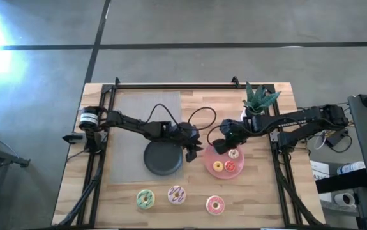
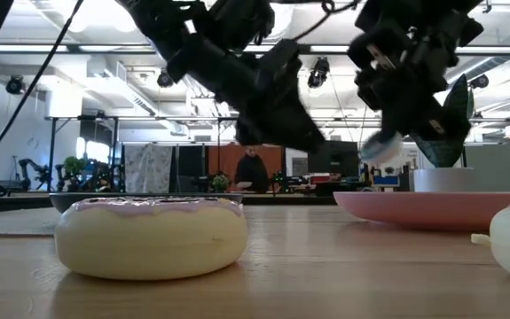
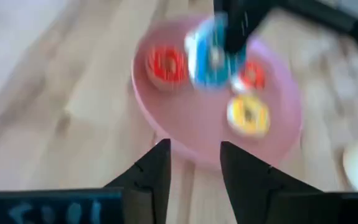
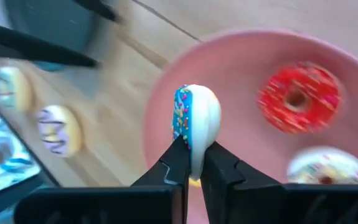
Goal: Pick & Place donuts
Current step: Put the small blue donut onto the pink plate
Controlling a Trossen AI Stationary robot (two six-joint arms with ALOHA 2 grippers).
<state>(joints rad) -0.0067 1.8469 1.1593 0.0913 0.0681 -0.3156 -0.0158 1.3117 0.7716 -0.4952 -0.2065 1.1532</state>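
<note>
Front row: three larger frosted toy ring donuts lie near the table's front edge, a green-frosted ring donut (image 1: 145, 199), a white ring donut with dark streaks (image 1: 177, 195) and a pink-frosted ring donut (image 1: 215, 204), well apart from both grippers.
Pink plate: a round, smooth pink plate (image 1: 210, 167) sits behind that row, right of centre; on it lie a tiny yellow ring donut (image 1: 218, 167), a tiny red sprinkled ring donut (image 1: 230, 167) and a tiny pale ring donut (image 1: 233, 153).
Right gripper: the right gripper (image 4: 192, 163) hangs over the pink plate, fingers clenched on a tiny blue-frosted ring donut (image 4: 194, 121) held on edge, clear of the plate.
Left gripper: the left gripper (image 3: 194, 165) hovers just beside the pink plate's left rim, fingers parted, holding nothing.
Black plate: a round black plate (image 1: 163, 158) lies left of the pink one, partly under the left arm.
Mat: a flat grey mat (image 1: 132, 121) lies under the black plate.
Table: a pale wooden plank table (image 1: 260, 198) in a black frame.
Plant: a spiky green plant in a white pot (image 1: 258, 99) stands behind the right arm.
Room: a dark-clothed person (image 2: 252, 170) stands far back in a bright workshop.
</note>
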